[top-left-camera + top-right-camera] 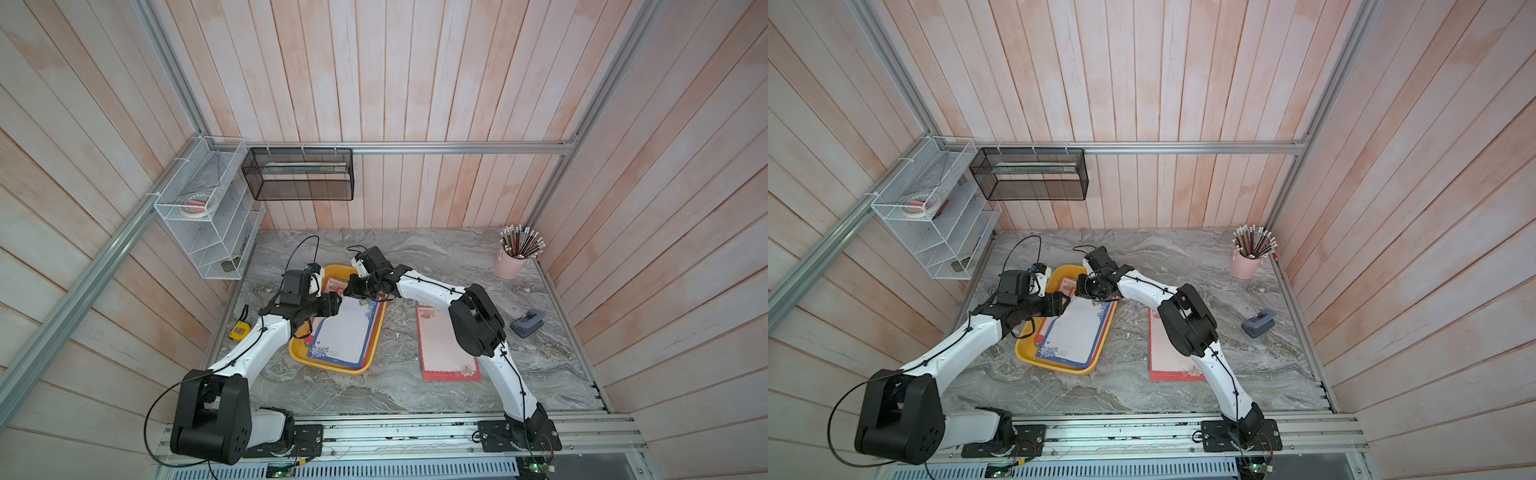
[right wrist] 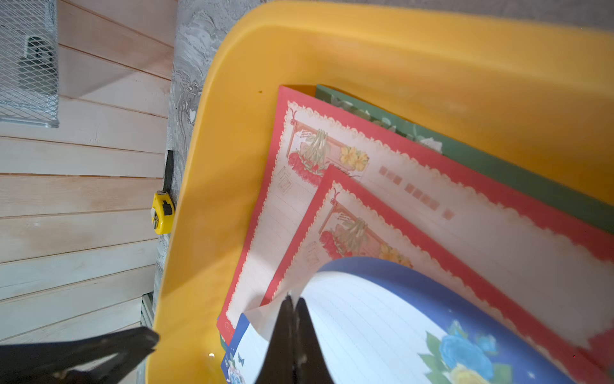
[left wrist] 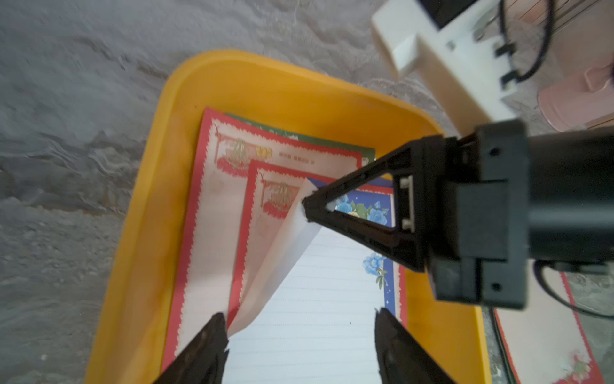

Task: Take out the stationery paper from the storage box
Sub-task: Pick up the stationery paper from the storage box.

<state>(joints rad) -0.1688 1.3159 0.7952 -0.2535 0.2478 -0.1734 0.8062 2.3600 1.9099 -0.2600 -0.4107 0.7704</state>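
With 1 red sheet (image 1: 446,349) out on the bench, the right gripper (image 2: 294,302) pinches the blue sheet (image 2: 365,325) by its corner beside the wide left gripper (image 3: 299,319), and others are left in the storage box (image 3: 265,66).

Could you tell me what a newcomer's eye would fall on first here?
The bright yellow storage box, centre stage and stacked with floral stationery paper, stands out first. Above it the right gripper is shut on the curled-up corner of the top blue-bordered sheet, with the left gripper open over the same sheet. A red-bordered sheet lies on the table to the box's right.
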